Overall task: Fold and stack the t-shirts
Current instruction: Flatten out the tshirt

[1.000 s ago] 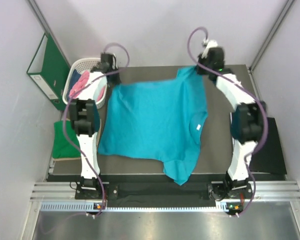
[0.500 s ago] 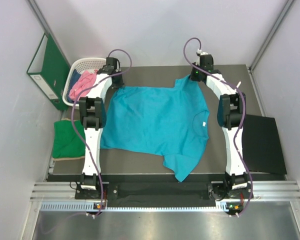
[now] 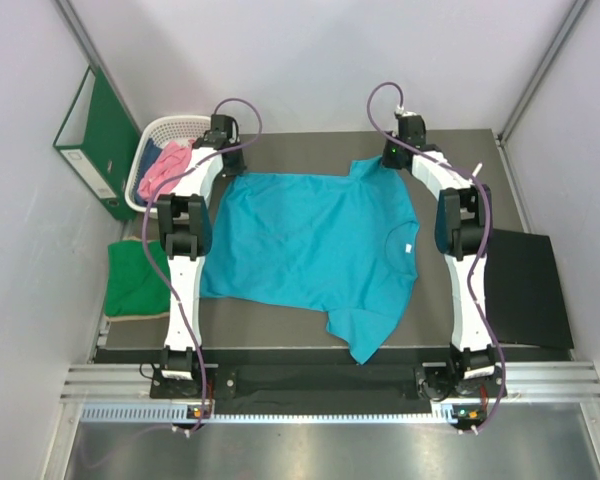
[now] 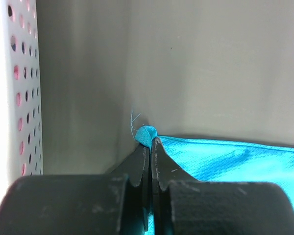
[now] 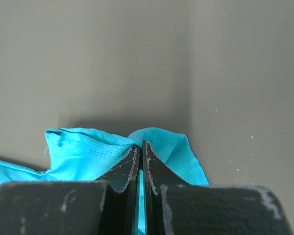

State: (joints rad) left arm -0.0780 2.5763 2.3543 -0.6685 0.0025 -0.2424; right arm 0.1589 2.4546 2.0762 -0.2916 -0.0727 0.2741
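The teal-blue t-shirt (image 3: pixel 310 240) lies spread flat on the grey table, collar toward the right. My left gripper (image 3: pixel 227 166) is shut on its far left corner, seen in the left wrist view (image 4: pixel 146 134). My right gripper (image 3: pixel 392 158) is shut on its far right sleeve, seen in the right wrist view (image 5: pixel 88 152). A green t-shirt (image 3: pixel 132 280) lies folded at the table's left edge. A pink t-shirt (image 3: pixel 167 168) sits in the white basket (image 3: pixel 152 135).
A green ring binder (image 3: pixel 95 135) leans on the left wall to the left of the basket. A black mat (image 3: pixel 530 290) lies at the right edge. The basket's lattice wall (image 4: pixel 19 93) is close to the left of my left gripper.
Both grippers have lowered the shirt's far edge from raised onto the table at the back. The shirt now lies flat. Little moved in the last half second.
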